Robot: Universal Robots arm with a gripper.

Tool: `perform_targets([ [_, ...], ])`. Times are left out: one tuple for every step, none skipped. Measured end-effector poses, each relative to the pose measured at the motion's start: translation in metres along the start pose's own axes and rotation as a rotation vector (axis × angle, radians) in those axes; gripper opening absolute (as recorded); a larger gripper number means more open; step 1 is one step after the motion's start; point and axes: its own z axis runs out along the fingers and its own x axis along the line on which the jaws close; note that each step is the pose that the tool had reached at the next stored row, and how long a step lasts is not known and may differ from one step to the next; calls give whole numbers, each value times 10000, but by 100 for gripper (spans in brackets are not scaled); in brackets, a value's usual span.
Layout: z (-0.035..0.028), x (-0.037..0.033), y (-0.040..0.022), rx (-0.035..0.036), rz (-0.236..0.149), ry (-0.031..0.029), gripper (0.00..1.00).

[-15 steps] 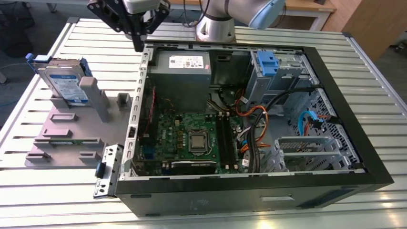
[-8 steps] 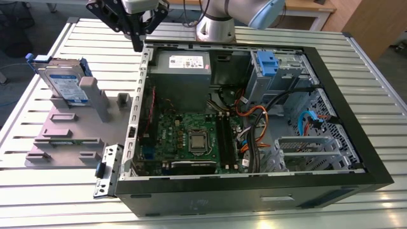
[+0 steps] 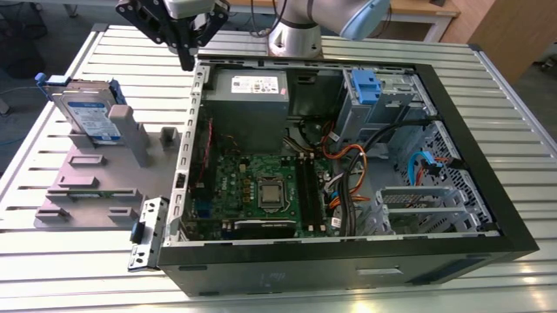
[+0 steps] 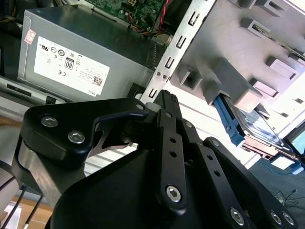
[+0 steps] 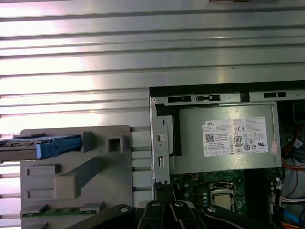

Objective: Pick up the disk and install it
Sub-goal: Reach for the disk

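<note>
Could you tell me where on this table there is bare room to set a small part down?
The table is bare on the near side of the grey fixture and along the exterior view's right of the computer case. Crowded: the case's inside with cables, and the fixture holding the disk.

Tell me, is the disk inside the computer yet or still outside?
Outside. The disk stands on edge in the grey holder beside the open computer case, at the exterior view's left.
</note>
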Motion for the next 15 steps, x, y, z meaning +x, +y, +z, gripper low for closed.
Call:
perform_targets([
  [0, 3, 0, 0, 0, 0, 11],
  [-1, 5, 0, 1, 0, 0, 11],
  [0, 7, 0, 0, 1, 0, 11],
  [0, 10, -1, 0, 1, 0, 11],
  [0, 12, -1, 0, 1, 0, 11],
  [0, 15, -1, 0, 0, 0, 11],
  [0, 17, -1, 0, 0, 0, 11],
  [-1, 19, -1, 0, 0, 0, 11],
  [-1, 22, -1, 0, 1, 0, 11],
  [0, 24, -2, 0, 1, 0, 11],
  [0, 26, -2, -1, 0, -1, 11],
  [-1, 29, -2, 0, 1, 0, 11],
  [-1, 31, -2, 0, 0, 0, 11],
  [-1, 33, -2, 0, 0, 0, 11],
  [-1, 36, -3, 0, 1, 0, 11],
])
